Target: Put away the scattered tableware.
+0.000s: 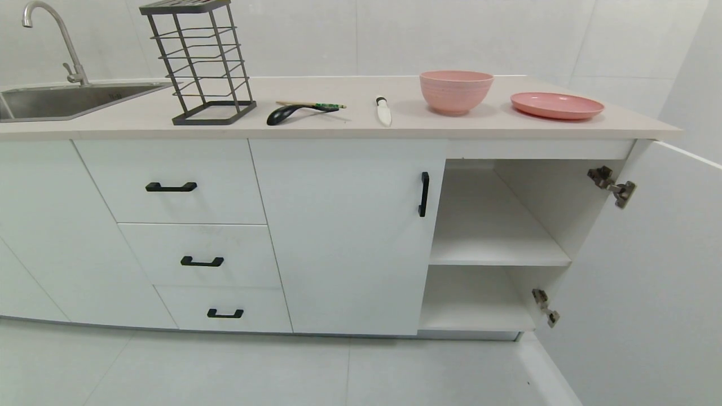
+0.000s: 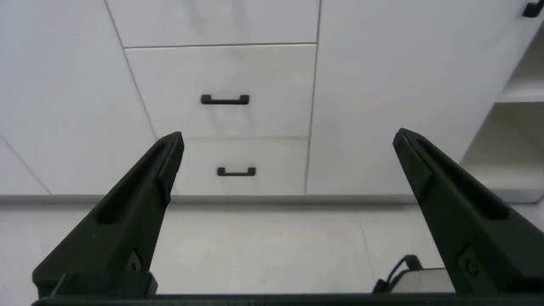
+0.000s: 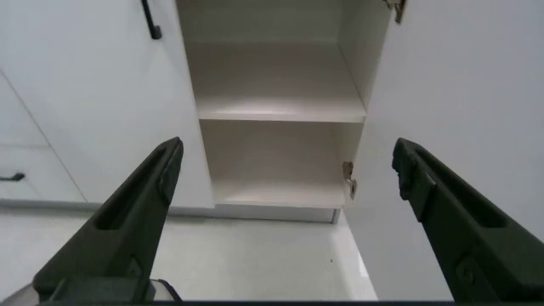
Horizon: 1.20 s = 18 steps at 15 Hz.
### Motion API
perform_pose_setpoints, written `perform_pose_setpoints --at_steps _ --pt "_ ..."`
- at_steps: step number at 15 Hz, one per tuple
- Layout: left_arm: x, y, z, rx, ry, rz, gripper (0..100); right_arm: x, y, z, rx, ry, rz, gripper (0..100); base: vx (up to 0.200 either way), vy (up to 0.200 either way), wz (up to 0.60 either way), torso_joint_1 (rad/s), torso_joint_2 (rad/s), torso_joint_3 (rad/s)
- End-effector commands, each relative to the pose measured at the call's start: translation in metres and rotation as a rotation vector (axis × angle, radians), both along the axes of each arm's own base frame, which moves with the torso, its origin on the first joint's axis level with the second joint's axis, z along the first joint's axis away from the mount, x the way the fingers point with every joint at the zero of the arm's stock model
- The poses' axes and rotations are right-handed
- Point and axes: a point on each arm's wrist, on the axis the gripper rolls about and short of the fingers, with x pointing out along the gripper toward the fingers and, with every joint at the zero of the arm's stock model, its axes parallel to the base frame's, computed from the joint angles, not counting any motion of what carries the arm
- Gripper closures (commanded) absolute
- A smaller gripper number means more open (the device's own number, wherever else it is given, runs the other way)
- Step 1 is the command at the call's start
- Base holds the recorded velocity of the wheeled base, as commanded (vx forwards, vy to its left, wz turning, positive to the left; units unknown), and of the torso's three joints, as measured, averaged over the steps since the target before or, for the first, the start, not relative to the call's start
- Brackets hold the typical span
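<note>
Both jaws apart, empty. Plate (image 1: 557, 105) sits at the counter's (image 1: 141, 115) right end; your right arm could clip the open door (image 1: 648, 270).

Right claw (image 3: 287, 146) spread wide before an open white cabinet (image 3: 263, 161), shelf (image 3: 280, 93) midway, door (image 3: 459, 76) swung aside, pale floor (image 3: 255, 255) below

walls (image 1: 395, 34): white tile | floor (image 1: 225, 372): pale tile | cabinet (image 1: 338, 237): white, right door (image 1: 648, 282) open | sink (image 1: 67, 100): steel, left
</note>
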Motion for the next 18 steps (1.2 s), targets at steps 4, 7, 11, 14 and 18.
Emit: perform_pose_setpoints --at_steps 4,7,11,14,18 --pt "0.0001 -0.0001 -0.0001 -0.002 0.002 -0.005 0 0.0003 -0.0001 -0.0002 0.009 0.007 -0.009 0 0.000 0.000 0.00 0.000 0.00 0.000" --pt "0.0001 -0.0002 -0.0001 -0.001 0.002 -0.007 0 0.0004 -0.0004 -0.0005 -0.004 0.007 -0.009 0 0.000 0.000 0.00 0.000 0.00 0.000" --pt "0.0001 0.0000 -0.0003 0.001 0.003 0.003 0 0.0003 -0.0001 -0.0002 -0.028 0.001 0.011 0 0.000 0.000 0.00 0.000 0.00 0.000" --pt "0.0001 0.0001 -0.0001 -0.002 0.002 0.004 0 0.0003 -0.0001 -0.0004 -0.022 0.003 0.008 0 0.133 -0.133 0.00 0.000 0.00 0.002" --pt "0.0001 0.0001 -0.0001 -0.002 0.002 0.004 0 0.0002 -0.0002 -0.0001 -0.007 0.004 0.003 0 0.200 -0.200 0.00 0.005 0.00 0.002"
